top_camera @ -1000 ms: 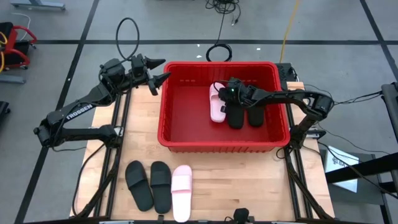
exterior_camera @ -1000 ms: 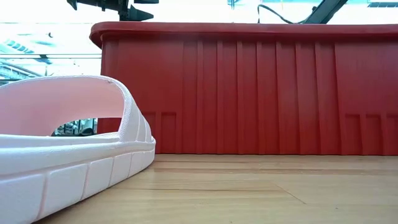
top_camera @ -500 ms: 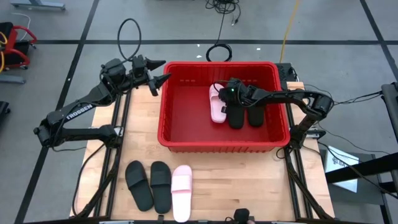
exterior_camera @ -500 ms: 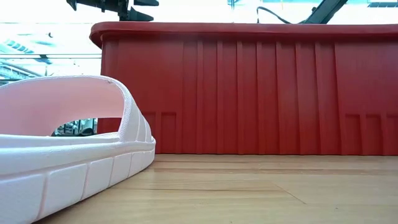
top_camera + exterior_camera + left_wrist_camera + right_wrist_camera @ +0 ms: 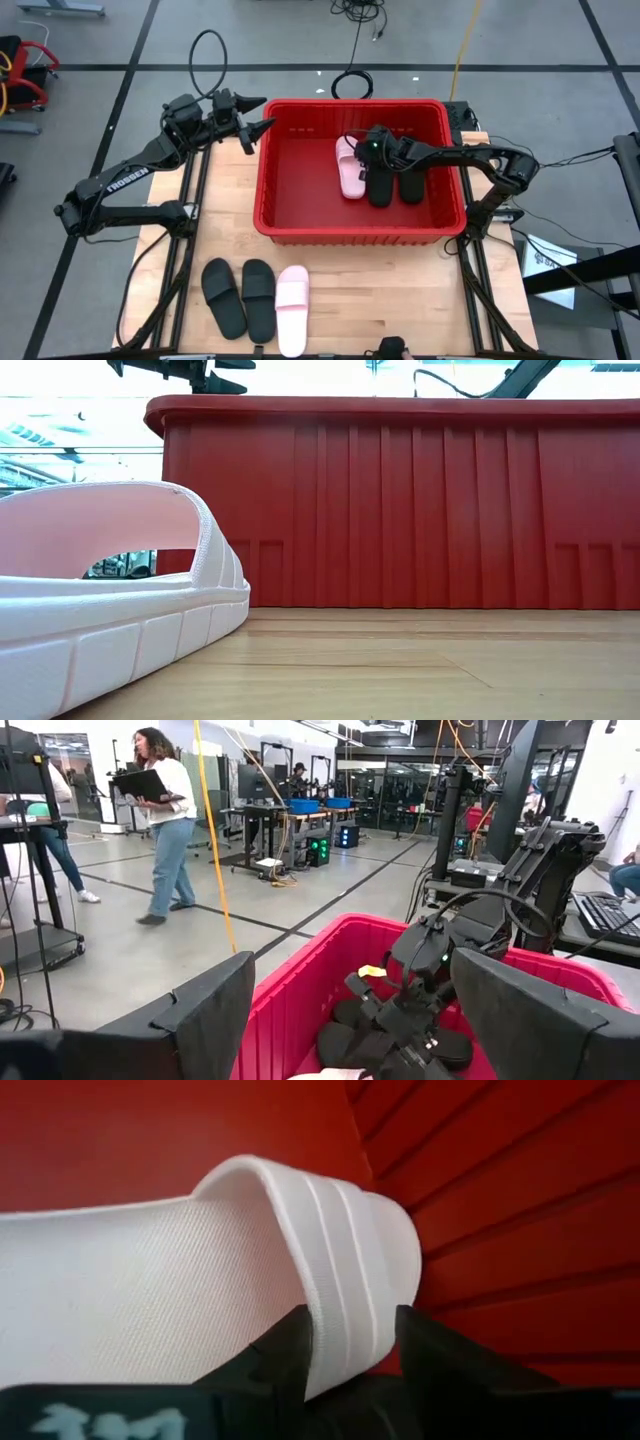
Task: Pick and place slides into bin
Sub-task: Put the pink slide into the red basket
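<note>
The red bin (image 5: pixel 360 236) stands at mid-table. On its floor lie a pale pink slide (image 5: pixel 350 170) and two black slides (image 5: pixel 380 187) (image 5: pixel 410 186). My right gripper (image 5: pixel 364 148) reaches into the bin at the pink slide's far end. Its fingers are parted, one on each side of the slide's strap (image 5: pixel 350 1280). My left gripper (image 5: pixel 262 112) hangs open and empty by the bin's far left corner. Two black slides (image 5: pixel 222 296) (image 5: pixel 259 299) and a pink slide (image 5: pixel 292 296) lie flat on the near table. My right gripper (image 5: pixel 355 1350) has one finger (image 5: pixel 285 1350) under the pink slide's strap edge and the other finger (image 5: pixel 430 1355) outside it, slanting down from the table's right. Whether the fingers touch the strap, I cannot tell. The slide lies sole-down on the bin floor.
The bin's ribbed wall (image 5: pixel 480 1180) is close behind the strap. A person (image 5: pixel 165 830) walks in the room beyond the table. In the low view the near pink slide (image 5: pixel 100 590) fills the left foreground before the bin (image 5: pixel 400 510).
</note>
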You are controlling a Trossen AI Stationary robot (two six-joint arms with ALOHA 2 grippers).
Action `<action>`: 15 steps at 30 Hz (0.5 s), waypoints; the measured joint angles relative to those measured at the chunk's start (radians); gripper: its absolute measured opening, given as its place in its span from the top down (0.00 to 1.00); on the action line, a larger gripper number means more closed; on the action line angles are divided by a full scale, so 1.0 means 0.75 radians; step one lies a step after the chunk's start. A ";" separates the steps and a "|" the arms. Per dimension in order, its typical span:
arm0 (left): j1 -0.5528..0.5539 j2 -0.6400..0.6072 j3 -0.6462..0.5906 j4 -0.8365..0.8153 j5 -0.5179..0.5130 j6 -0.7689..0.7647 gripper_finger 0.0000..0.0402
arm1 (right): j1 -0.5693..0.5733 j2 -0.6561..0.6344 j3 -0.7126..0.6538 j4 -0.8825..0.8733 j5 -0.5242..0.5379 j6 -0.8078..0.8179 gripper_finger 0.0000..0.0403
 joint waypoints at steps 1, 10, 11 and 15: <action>0.000 0.000 0.000 -0.001 0.000 0.000 0.15 | 0.003 -0.014 0.000 -0.006 -0.001 0.000 0.64; 0.000 0.000 0.000 0.000 0.001 -0.013 0.15 | 0.027 -0.144 0.002 -0.071 -0.006 0.039 0.63; 0.000 0.000 0.000 -0.001 0.002 -0.013 0.15 | 0.027 -0.157 0.002 -0.066 -0.012 0.047 0.64; 0.000 0.000 0.000 -0.002 0.009 -0.019 0.15 | 0.027 -0.191 0.002 -0.063 -0.038 0.061 0.64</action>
